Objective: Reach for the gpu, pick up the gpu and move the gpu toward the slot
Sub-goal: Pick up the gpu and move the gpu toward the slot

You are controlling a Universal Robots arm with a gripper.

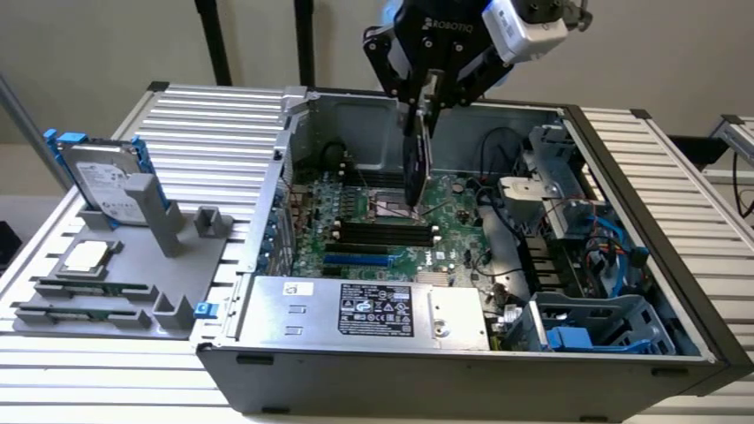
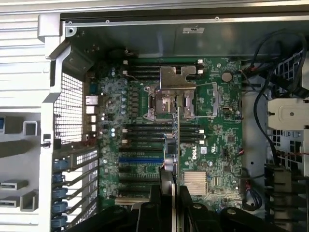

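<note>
1. Nearest the exterior camera: power supply [image 1: 365,311] lying along the near wall of the open PC case [image 1: 471,389], label side up. Blue-grey drive cage [image 1: 589,322] sits at the near corner on the exterior view's right.
2. Outside the case, on the exterior view's left: grey fixture tray [image 1: 112,283] on the slatted table [image 1: 212,124]. It holds a CPU [image 1: 88,257], two memory sticks [image 1: 83,289] lying flat, and a hard drive with blue rails [image 1: 101,181] standing upright.
3. Mid-depth inside the case: motherboard [image 1: 389,234] with black and blue slots. In the wrist view the open CPU socket [image 2: 166,104] shows with its metal load plate [image 2: 177,77] flipped up, and a heatsink [image 2: 199,181] sits beside the card's edge.
4. My gripper [image 1: 426,88] is above the middle of the case, fingers closed down on the top edge of the gpu [image 1: 416,155].
5. The gpu hangs edge-on and near vertical, lifted clear, its lower end over the board close to the CPU socket. In the wrist view it runs as a thin edge [image 2: 170,154] from between my fingers [image 2: 186,208] out across the slots.
6. Far side: case back wall, cable bundles [image 1: 507,150] on the exterior view's right.
</note>
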